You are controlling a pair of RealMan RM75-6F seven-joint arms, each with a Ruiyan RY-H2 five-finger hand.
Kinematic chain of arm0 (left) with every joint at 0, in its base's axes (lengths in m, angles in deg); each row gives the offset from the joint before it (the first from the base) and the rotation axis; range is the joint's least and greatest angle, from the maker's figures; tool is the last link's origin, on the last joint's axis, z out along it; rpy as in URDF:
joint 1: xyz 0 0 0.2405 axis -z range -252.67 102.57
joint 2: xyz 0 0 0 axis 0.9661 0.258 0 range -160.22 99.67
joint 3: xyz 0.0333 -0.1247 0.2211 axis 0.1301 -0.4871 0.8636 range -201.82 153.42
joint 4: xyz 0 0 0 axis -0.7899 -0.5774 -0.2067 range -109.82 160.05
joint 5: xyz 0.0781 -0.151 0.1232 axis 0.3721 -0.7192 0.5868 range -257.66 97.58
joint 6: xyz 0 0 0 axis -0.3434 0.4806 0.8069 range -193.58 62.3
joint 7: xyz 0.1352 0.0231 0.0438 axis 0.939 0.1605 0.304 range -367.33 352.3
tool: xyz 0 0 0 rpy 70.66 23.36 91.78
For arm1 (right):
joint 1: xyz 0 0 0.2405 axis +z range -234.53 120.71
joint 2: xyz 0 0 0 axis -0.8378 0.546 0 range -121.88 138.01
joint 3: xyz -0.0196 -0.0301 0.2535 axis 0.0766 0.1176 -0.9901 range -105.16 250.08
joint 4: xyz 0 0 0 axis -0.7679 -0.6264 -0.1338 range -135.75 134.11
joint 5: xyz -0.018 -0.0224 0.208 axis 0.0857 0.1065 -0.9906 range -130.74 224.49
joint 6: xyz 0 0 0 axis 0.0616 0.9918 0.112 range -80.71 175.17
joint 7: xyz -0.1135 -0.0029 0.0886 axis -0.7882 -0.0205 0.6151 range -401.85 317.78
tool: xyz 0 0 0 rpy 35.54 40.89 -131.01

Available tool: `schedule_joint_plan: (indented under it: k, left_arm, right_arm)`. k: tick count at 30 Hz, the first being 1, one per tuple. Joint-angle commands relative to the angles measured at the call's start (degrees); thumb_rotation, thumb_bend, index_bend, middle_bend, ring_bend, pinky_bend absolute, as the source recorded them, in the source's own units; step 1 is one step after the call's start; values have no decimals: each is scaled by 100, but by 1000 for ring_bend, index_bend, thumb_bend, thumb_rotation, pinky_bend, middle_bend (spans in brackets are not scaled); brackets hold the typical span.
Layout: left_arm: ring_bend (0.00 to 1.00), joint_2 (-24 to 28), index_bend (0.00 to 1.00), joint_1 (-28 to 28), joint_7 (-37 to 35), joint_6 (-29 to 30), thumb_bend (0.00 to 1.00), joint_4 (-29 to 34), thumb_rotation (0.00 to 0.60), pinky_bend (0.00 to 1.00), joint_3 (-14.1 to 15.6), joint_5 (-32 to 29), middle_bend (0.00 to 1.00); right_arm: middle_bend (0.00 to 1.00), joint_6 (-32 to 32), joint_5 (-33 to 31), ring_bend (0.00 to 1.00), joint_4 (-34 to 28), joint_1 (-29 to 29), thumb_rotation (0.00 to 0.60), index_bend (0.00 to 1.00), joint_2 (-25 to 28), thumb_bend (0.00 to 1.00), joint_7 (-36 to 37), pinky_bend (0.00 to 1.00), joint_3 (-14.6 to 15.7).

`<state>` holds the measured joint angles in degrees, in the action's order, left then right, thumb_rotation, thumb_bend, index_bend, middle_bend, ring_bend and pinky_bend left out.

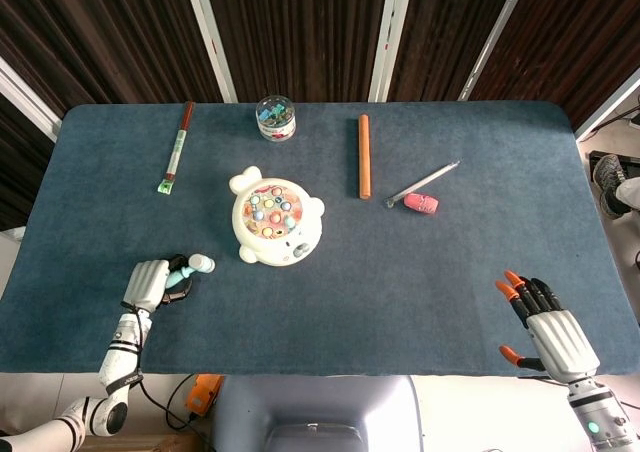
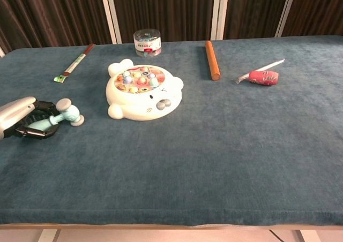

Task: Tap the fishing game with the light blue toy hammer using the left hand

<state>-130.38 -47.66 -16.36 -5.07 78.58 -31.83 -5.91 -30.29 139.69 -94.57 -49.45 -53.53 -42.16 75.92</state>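
- The light blue plastic toy hammer [image 2: 60, 115] lies low at the near left of the dark blue cloth-covered table [image 1: 420, 292], its handle inside the left hand [image 1: 148, 285] and its head poking out toward the game.
- The left hand's dark fingers [image 2: 33, 125] are curled around the handle, gripping it.
- The white bear-shaped fishing game [image 1: 274, 218], with coloured fish in its round dish, sits near the hammer head, apart from it, further from the robot and to the right.
- The right hand [image 1: 548, 324] hovers at the near right corner, well apart, fingers spread and holding nothing.
- Along the far side lie a red-and-green stick [image 1: 176, 146], a clear round tub [image 1: 275, 117], an orange rod [image 1: 364, 155] and a pink-handled tool [image 1: 421, 197].
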Motion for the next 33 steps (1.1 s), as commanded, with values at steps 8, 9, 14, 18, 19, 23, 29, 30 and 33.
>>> schedule_joint_plan:
  k: [8, 9, 14, 18, 19, 23, 29, 30, 33]
  left_arm:
    - [35, -67, 431, -10, 105, 208, 411, -206, 457, 0, 17, 164, 158]
    - [35, -63, 431, -18, 91, 262, 408, -209, 454, 0, 20, 200, 157]
    - [27, -3, 419, -62, 20, 498, 402, -147, 439, 0, 57, 367, 153]
    - [28, 85, 417, -96, -55, 618, 403, -16, 435, 0, 73, 457, 150]
    - [28, 129, 415, -112, -92, 693, 402, 56, 435, 0, 71, 495, 149]
    - [23, 433, 374, -235, -164, 1115, 403, 440, 435, 3, 85, 692, 134]
    - [1, 1635, 176, -875, -402, 2115, 427, 1806, 454, 49, 471, 1227, 44]
    - [0, 1810, 153, -1016, -503, 2328, 432, 1972, 480, 48, 562, 1337, 35]
    - [0, 2336, 92, -1518, -790, 2840, 437, 2359, 588, 27, 965, 1594, 6]
  right_arm:
    - [0, -18, 16, 0, 7, -5, 600, 0, 12, 360, 26, 0, 5]
    - [0, -19, 16, 0, 7, -5, 600, 0, 14, 360, 28, 0, 5]
    - [0, -6, 1, 0, 11, 0, 600, 0, 8, 360, 18, 0, -2]
    - [0, 0, -4, 0, 8, 1, 600, 0, -1, 360, -4, 0, -2]
    - [0, -3, -6, 0, 8, -1, 600, 0, -3, 360, -10, 0, -3]
    - [0, -15, -4, 0, 8, -6, 600, 0, -4, 360, -31, 0, -5]
    - [0, -31, -3, 0, 4, -22, 600, 0, -21, 361, -101, 0, -1]
    - [0, -36, -2, 0, -3, -27, 600, 0, -27, 361, -125, 0, 2]
    - [0, -42, -6, 0, -29, -48, 600, 0, -46, 360, -237, 0, 15]
